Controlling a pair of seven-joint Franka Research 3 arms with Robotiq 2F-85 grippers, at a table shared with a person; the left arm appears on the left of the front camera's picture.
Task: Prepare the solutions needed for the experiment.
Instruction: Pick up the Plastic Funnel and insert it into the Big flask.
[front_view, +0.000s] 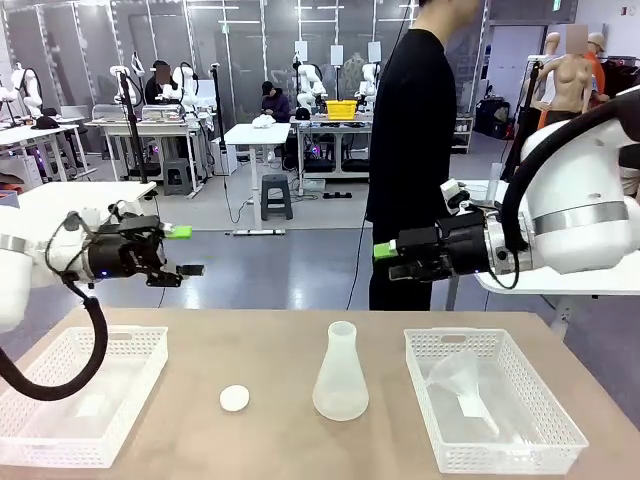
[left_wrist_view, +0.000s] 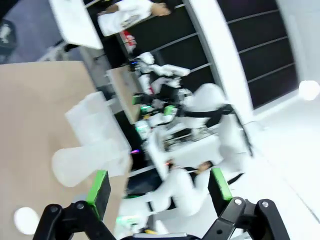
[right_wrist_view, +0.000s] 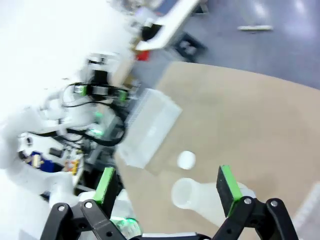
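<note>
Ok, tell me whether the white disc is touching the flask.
Apart. The front view shows a strip of bare tabletop between the white disc and the flask; the right wrist view shows the same gap.

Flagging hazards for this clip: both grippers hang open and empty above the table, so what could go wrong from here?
1. The conical flask stands free and narrow-necked between the left gripper and right gripper; a sideways approach could tip it.
2. The translucent funnel lies in the right basket, pale against white mesh; a grasp may miss or slip.
3. The person stands close behind the right gripper; a swing might hit them.
</note>
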